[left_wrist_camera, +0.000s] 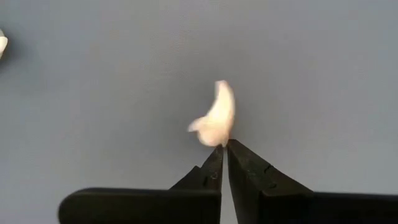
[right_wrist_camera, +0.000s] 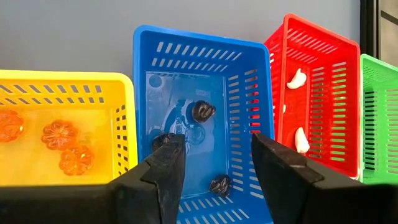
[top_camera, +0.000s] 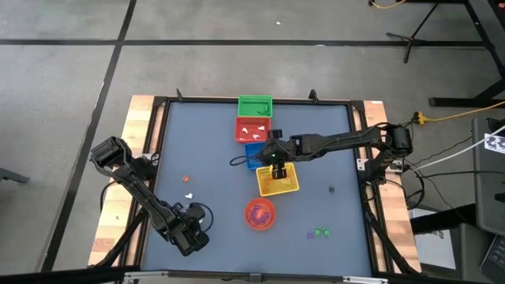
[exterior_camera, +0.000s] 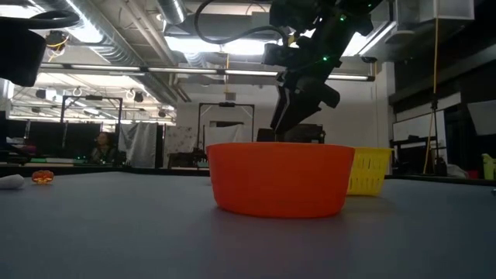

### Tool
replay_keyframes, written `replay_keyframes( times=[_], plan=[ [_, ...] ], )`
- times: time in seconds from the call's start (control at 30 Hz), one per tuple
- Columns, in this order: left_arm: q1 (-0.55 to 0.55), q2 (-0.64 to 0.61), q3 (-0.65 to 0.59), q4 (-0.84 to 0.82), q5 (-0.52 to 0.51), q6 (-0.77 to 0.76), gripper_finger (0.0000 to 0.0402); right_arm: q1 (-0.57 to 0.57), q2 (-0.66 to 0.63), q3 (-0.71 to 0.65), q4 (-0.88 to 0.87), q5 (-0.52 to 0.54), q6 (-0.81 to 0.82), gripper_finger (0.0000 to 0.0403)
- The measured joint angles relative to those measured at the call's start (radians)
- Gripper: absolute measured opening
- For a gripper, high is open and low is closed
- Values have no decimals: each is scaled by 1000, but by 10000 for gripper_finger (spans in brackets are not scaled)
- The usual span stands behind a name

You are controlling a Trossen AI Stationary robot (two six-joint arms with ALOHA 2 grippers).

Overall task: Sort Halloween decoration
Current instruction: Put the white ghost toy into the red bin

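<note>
My left gripper (left_wrist_camera: pixel 224 146) is shut on a small white curved trinket (left_wrist_camera: pixel 214 118) over the near-left part of the table (top_camera: pixel 188 230). Another white trinket (top_camera: pixel 189 195) and an orange one (top_camera: pixel 186 180) lie on the mat beyond it. My right gripper (right_wrist_camera: pixel 214 165) is open above the blue basket (right_wrist_camera: pixel 205 118), which holds three dark trinkets (right_wrist_camera: pixel 203 111). In the high view it shows at the table's middle (top_camera: pixel 272 158). Orange pumpkins (right_wrist_camera: pixel 60 134) lie in the yellow basket and white pieces (right_wrist_camera: pixel 297 79) in the red basket. My left gripper pinches the white trinket by one end (left_wrist_camera: pixel 219 142) between its two fingertips. The rest of the trinket sticks out past the tips, with the grey mat behind it. Whether it is lifted clear of the mat, I cannot tell.
Green (top_camera: pixel 255 105), red (top_camera: pixel 253 128), blue and yellow (top_camera: pixel 278 180) baskets stand in a row at the table's middle and far side. A round red-orange bowl (top_camera: pixel 260 214) sits near the near edge. Green and purple trinkets (top_camera: pixel 319 233) and a dark one (top_camera: pixel 331 188) lie on the right.
</note>
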State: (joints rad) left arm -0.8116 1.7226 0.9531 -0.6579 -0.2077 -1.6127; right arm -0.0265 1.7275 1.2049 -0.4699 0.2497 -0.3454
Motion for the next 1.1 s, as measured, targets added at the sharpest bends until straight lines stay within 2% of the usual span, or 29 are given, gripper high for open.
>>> replay_keyframes(
  times=[0.3,0.4,0.57,0.8,0.97,1.1],
  plan=[
    [0,0,0,1,-6,2,4,0,0,0,0,0,0,184],
    [0,0,0,17,-7,76,13,0,0,0,0,0,0,184],
    [0,0,0,11,31,162,54,0,0,0,0,0,0,184],
    [0,0,0,-39,30,159,129,0,0,0,0,0,0,184],
    [2,0,0,-46,-32,157,164,0,0,0,0,0,0,184],
    [15,0,0,-46,-49,157,176,0,0,0,0,0,0,184]
  ],
)
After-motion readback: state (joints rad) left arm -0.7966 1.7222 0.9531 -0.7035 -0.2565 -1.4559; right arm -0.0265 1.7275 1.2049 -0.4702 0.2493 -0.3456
